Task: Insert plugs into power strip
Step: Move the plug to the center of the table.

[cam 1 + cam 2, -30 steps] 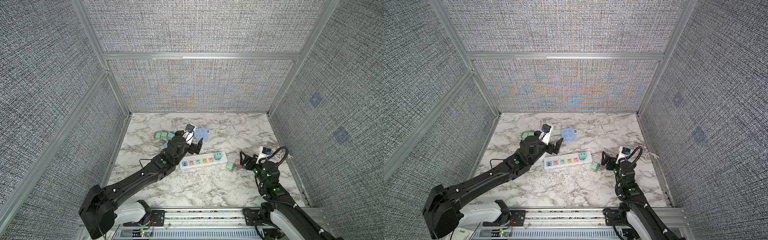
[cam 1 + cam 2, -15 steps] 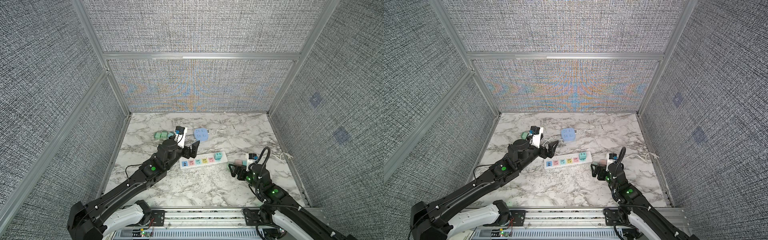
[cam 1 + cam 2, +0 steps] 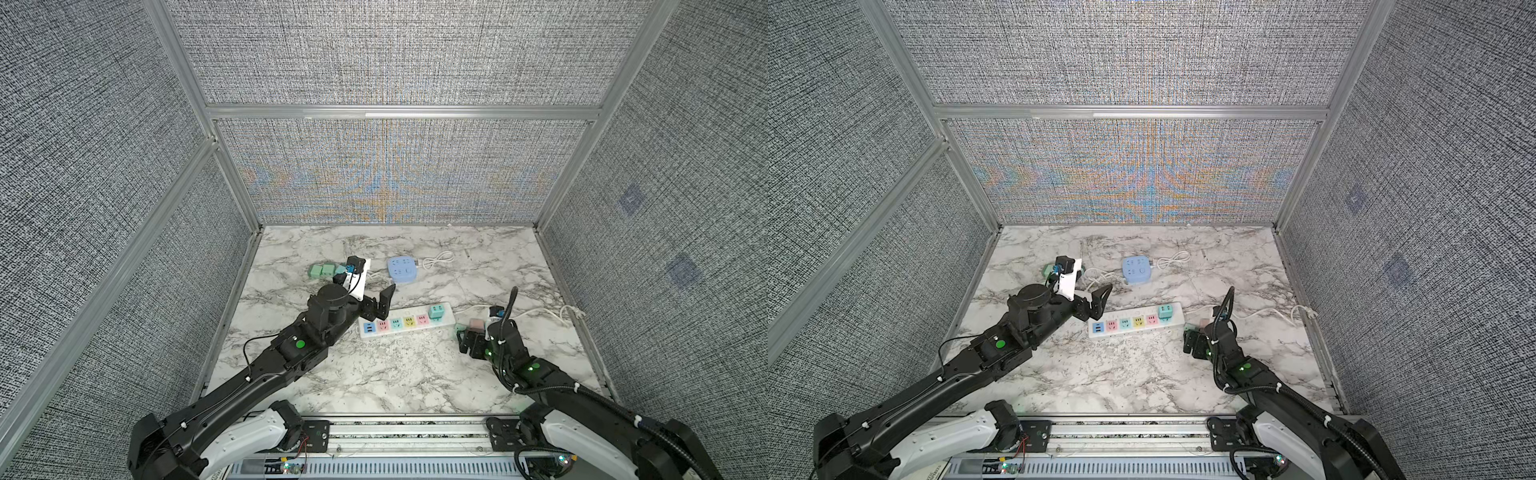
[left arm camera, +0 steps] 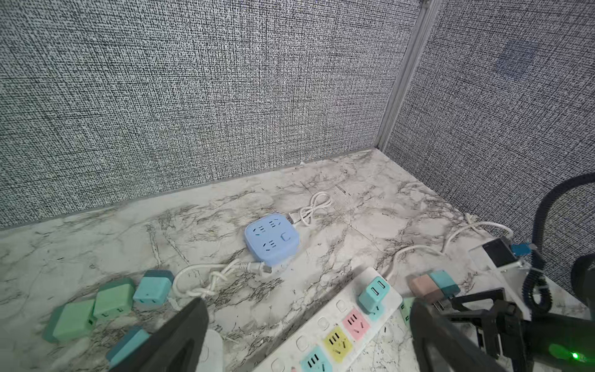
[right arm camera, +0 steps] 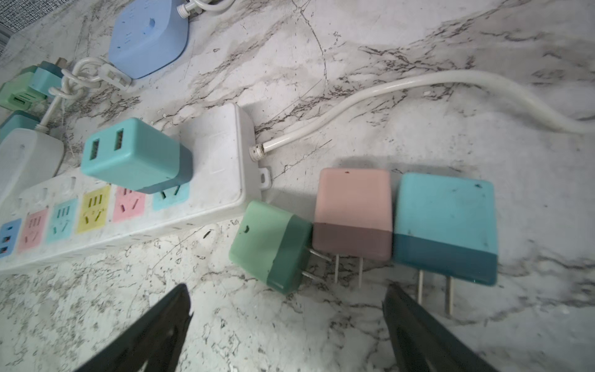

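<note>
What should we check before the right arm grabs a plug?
1. Open, empty right gripper: ok.
2. Open, empty left gripper near the white plastic power strip: ok.
3. Free coloured sockets beside the seated teal cube plug: ok.
4. That plug fully home: cannot tell.
5. Jaw room around the dusty pink cube plug: not ok; the mint green plug and the blue-teal plug crowd both sides.

I count four teal plugs (image 5: pixel 135 154), three green plugs (image 5: pixel 267 241), one pink plug (image 5: pixel 352 199), eight in view altogether. One long white power strip (image 5: pixel 219 154), one square blue socket block (image 5: pixel 148 32).
</note>
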Tool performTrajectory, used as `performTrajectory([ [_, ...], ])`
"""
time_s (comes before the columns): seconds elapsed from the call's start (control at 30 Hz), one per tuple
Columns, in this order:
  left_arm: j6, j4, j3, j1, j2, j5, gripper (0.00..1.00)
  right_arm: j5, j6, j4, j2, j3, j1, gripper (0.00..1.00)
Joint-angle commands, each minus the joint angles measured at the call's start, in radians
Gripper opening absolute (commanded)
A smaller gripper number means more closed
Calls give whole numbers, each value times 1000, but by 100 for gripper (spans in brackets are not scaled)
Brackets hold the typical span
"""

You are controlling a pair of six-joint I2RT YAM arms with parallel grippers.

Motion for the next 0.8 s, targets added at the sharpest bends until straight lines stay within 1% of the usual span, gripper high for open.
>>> performTrajectory([
  [0.0,19,8,7,1,-8,-22,99,-23,-21,84,36,5,2,95],
  [0.27,16,25,-8,2,-29,-5,99,-40,-39,149,231,75,9,95],
  [0.47,16,12,0,2,-21,-2,99,-23,-35,176,306,107,78,95],
  [0.67,22,21,6,1,-23,6,99,26,-6,181,298,96,165,93],
  [0.77,27,37,1,2,-25,14,99,50,-4,161,270,94,202,90],
])
